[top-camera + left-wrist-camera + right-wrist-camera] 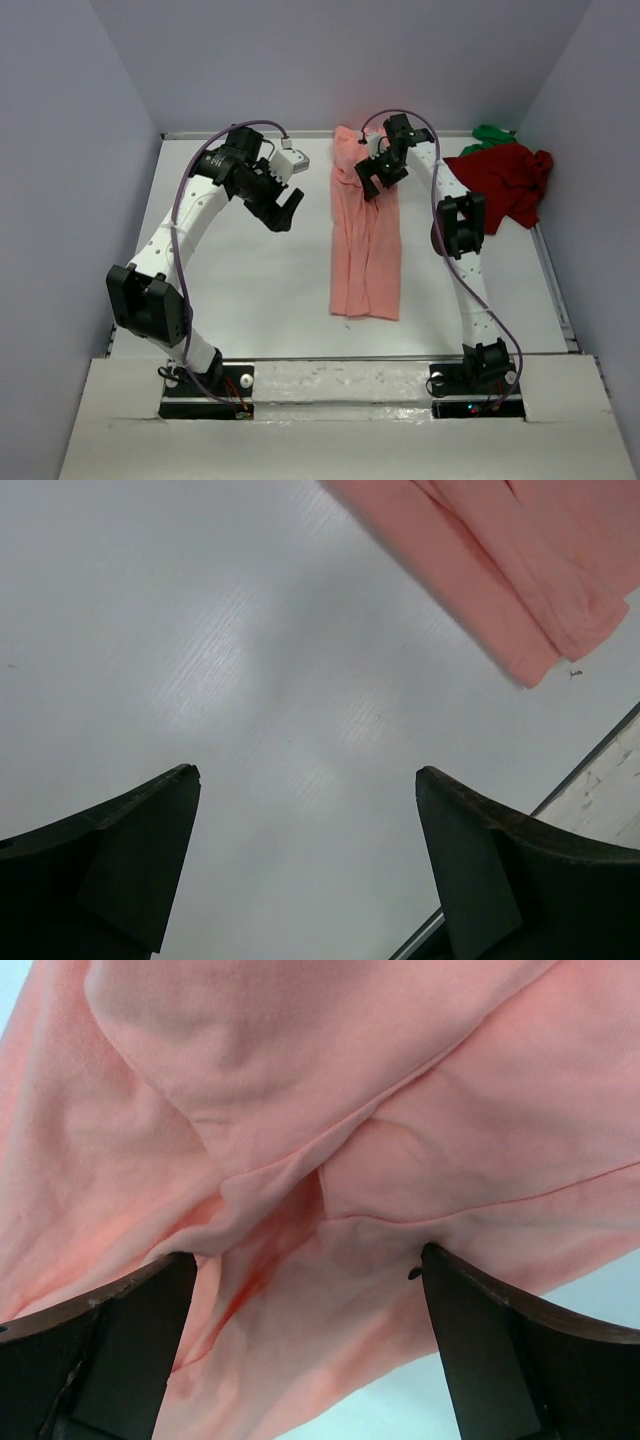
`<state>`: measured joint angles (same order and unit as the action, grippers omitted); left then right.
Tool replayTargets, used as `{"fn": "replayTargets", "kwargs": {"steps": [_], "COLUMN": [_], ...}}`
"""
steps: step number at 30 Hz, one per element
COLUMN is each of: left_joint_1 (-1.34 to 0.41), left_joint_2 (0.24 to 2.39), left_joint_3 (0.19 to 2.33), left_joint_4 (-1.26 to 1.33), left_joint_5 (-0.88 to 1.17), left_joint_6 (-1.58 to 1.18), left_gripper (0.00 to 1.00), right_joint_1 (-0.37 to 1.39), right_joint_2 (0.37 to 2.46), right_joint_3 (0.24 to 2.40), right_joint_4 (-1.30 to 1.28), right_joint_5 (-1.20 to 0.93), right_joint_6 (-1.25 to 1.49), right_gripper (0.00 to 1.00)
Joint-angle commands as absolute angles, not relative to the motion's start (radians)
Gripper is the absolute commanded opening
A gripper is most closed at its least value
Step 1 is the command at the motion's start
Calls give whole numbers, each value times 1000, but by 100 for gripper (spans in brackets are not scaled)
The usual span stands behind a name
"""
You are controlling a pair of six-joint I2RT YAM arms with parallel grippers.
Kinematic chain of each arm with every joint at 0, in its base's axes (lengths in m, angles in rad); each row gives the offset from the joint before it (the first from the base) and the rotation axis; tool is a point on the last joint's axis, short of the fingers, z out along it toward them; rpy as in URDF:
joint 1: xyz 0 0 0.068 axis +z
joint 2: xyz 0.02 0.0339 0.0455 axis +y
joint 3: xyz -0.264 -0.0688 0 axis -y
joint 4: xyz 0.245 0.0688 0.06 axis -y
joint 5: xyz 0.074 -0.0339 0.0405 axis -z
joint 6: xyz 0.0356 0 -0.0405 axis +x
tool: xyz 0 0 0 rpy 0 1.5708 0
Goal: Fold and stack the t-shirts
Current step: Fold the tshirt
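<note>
Looking at the fold step from above the rig: the salmon-pink t-shirt (366, 240) lies mid-surface as a long narrow strip, already folded lengthwise, running from the far side toward the arm bases. I'd judge the crosswise fold is next.

The right claw (372, 183) hangs over the strip's far end, jaws released and nothing in them. The left claw (287, 213) is also released, over bare surface (250, 290) just left of the strip and gripping nothing.

To do it well:
- bring the left claw onto the far-left corner so both claws pinch the far end together
- bite through all layers, since a top-layer-only grip would likely peel the strip open
- lift low, carry the far end toward the near hem and line up the edges before letting go

The dark red t-shirt (505, 185) sits heaped in the far right corner, with the green t-shirt (492, 133) as a small crumple behind it. Both are unfolded and well apart from the pink one.

View differences:
- the right wrist view shows overlapping layers and a crossing crease right between the jaws, which is unreadable from the top
- the left wrist view shows one end corner of the strip, its doubled edge and the surface's rim, probably the near end
- only the top view shows the red and green shirts and the full strip
</note>
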<state>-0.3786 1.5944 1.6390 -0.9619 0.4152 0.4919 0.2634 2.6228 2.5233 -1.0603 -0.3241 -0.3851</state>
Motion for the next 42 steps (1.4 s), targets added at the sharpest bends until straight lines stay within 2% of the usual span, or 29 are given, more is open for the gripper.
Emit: {"fn": "replayTargets", "kwargs": {"steps": [1, 6, 11, 13, 17, 21, 24, 27, 31, 33, 37, 42], "left_joint_1": [-328, -273, -267, -265, -268, -273, -287, -307, -365, -420, -454, -396], "left_joint_2": [1529, 1542, 1563, 1565, 1581, 1595, 1595, 1595, 1637, 1661, 1687, 1638], "left_joint_3": [1545, 1505, 1482, 1483, 1483, 1508, 1522, 1497, 1453, 1439, 1381, 1304], "left_joint_4": [-902, -841, -818, -818, -815, -808, -807, -778, -747, -723, -657, -536], "left_joint_5": [399, 367, 348, 348, 377, 397, 397, 388, 388, 385, 379, 224], "left_joint_6": [440, 381, 356, 359, 365, 362, 364, 364, 368, 388, 397, 331], "left_gripper": [99, 99, 99, 99, 99, 99, 99, 99, 99, 99, 99, 99], "right_joint_1": [273, 273, 273, 273, 273, 273, 273, 273, 307, 336, 400, 517], "right_joint_2": [2657, 2652, 2613, 2536, 2219, 1980, 1886, 1789, 1760, 1752, 1747, 1772], "right_joint_3": [2557, 2548, 2540, 2459, 2132, 1926, 1878, 1847, 1777, 1695, 1559, 1464], "right_joint_4": [-950, -776, -716, -710, -681, -692, -780, -904, -1054, -1103, -1077, -1025], "right_joint_5": [-344, -337, -295, -288, -279, -275, -284, -401, -477, -480, -437, -364], "right_joint_6": [-379, -377, -374, -388, -405, -403, -385, -374, -414, -451, -460, -443], "right_gripper": [100, 100, 100, 100, 100, 100, 100, 100, 99, 94, 86, 84]}}
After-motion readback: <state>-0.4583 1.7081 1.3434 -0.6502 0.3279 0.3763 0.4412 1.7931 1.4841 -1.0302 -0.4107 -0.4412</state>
